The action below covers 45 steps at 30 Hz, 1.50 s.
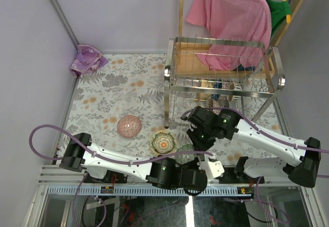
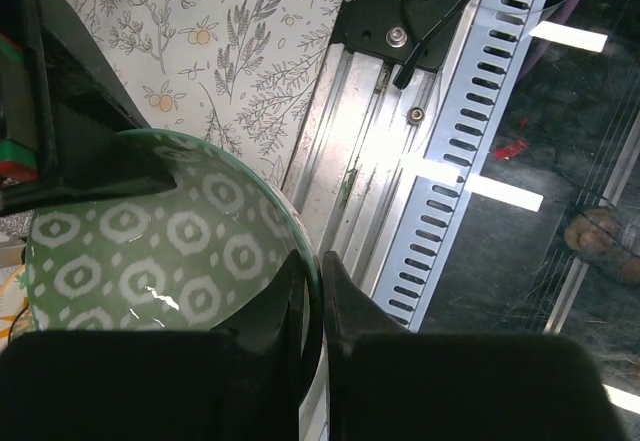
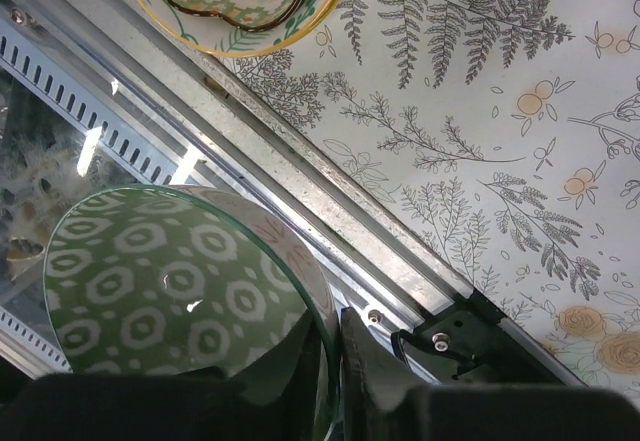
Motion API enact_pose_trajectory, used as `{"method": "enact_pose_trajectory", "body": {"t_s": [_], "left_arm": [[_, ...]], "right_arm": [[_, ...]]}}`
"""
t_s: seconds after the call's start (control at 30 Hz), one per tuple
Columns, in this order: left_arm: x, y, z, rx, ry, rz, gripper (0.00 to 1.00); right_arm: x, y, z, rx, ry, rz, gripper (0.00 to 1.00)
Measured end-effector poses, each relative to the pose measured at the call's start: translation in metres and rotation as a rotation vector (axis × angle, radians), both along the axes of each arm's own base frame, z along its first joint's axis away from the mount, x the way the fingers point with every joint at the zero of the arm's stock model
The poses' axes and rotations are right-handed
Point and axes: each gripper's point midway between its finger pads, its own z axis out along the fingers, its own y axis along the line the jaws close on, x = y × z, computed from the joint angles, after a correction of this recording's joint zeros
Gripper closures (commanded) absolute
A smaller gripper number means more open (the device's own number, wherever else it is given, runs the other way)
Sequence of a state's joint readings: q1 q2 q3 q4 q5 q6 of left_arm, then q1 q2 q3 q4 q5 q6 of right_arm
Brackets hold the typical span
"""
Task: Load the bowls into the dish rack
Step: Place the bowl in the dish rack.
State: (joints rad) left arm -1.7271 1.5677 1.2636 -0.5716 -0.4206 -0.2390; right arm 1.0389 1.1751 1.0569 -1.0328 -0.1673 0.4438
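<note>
One green bowl (image 2: 170, 251), half-hidden

Light falls bright and even from above — in the top view my arms (image 1: 128, 162) cast only soft, pale shadows on the leaf-printed tablecloth (image 1: 123, 83), and the shiny steel wire dish rack (image 1: 167, 83) throws small glints. From my left wrist, my black left fingers (image 2: 265, 341) are blurred, near-featureless silhouettes, and white strips of glare lie on the dark glass panel (image 2: 570, 111). The green patterned glazed bowl (image 2: 170, 251) carries tiny white highlights. From my right wrist the cloth print is crisp — my right fingers (image 3: 365, 371) are soft.
</note>
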Motion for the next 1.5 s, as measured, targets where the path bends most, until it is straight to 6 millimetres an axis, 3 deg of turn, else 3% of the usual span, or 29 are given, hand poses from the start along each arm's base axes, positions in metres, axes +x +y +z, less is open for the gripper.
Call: {"method": "enact_pose_trajectory", "body": {"t_s": [0.13, 0.27, 0.43, 0.73, 0.93, 1.1, 1.27, 1.5], "left_arm": [[0.004, 0.001, -0.003, 0.008, -0.017, 0.019, 1.0], [0.008, 0.006, -0.01, 0.028, -0.034, 0.031, 1.0], [0.01, 0.015, -0.023, 0.063, -0.043, 0.034, 1.0], [0.015, 0.038, -0.04, 0.101, -0.046, 0.063, 1.0], [0.031, 0.055, -0.02, 0.029, -0.043, 0.14, 1.0], [0.081, 0.069, 0.018, -0.091, -0.047, 0.328, 1.0], [0.137, 0.097, 0.046, -0.185, -0.061, 0.539, 1.0], [0.192, 0.151, 0.087, -0.34, -0.051, 0.785, 1.0]], "right_arm": [[0.003, 0.006, 0.0, 0.022, -0.005, -0.008, 0.5], [0.003, 0.007, -0.004, 0.026, -0.008, -0.013, 0.4], [0.002, 0.004, -0.008, 0.023, -0.009, -0.018, 0.01], [0.007, -0.013, 0.014, 0.081, -0.119, -0.056, 0.01], [0.003, -0.038, 0.03, 0.115, -0.186, -0.125, 0.01], [-0.001, -0.055, 0.056, 0.185, -0.235, -0.197, 0.01], [-0.002, -0.064, 0.087, 0.273, -0.279, -0.249, 0.01], [-0.004, -0.068, 0.091, 0.271, -0.275, -0.261, 0.01]]}}
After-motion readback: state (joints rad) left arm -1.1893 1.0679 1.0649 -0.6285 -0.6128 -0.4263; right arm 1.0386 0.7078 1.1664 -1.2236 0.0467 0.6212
